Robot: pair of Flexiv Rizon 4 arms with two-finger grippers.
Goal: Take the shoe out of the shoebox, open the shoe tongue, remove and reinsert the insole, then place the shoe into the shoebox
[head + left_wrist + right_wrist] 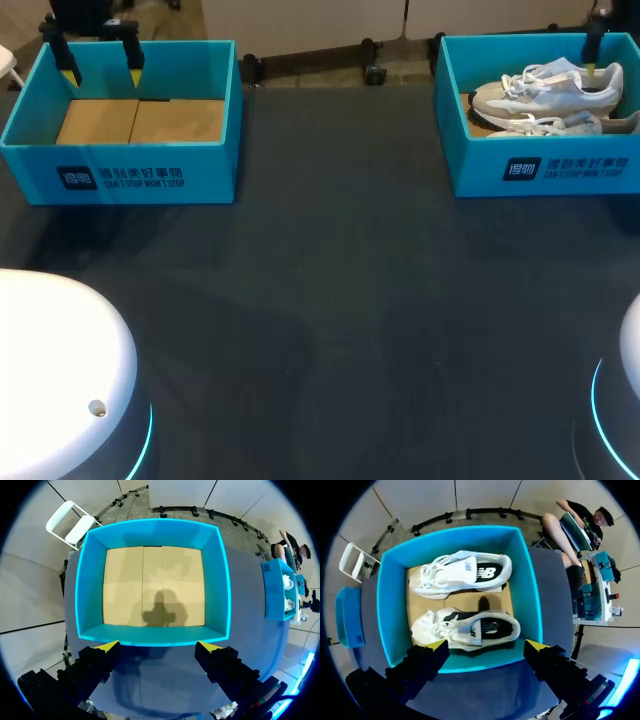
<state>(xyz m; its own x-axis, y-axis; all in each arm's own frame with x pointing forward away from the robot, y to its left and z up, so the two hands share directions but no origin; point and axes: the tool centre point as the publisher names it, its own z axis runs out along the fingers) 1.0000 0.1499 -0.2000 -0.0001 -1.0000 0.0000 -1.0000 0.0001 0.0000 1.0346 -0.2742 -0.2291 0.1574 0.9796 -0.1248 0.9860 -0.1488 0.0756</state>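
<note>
Two white and grey shoes stand upright on their soles in the teal shoebox (480,170) at the back right: one shoe (545,92) (460,572) farther back, the other shoe (565,124) (470,627) nearer the front wall. My right gripper (487,645) hangs open above this shoebox (530,590), over its front wall, holding nothing. In the head view only one of its yellow fingertips (592,70) shows. My left gripper (101,72) (157,646) is open and empty above the second teal box.
The second teal box (30,130) (222,595) stands at the back left and holds only a cardboard floor. The dark table (330,300) stretches between and in front of the boxes. My arms' white bases (60,360) fill the near corners.
</note>
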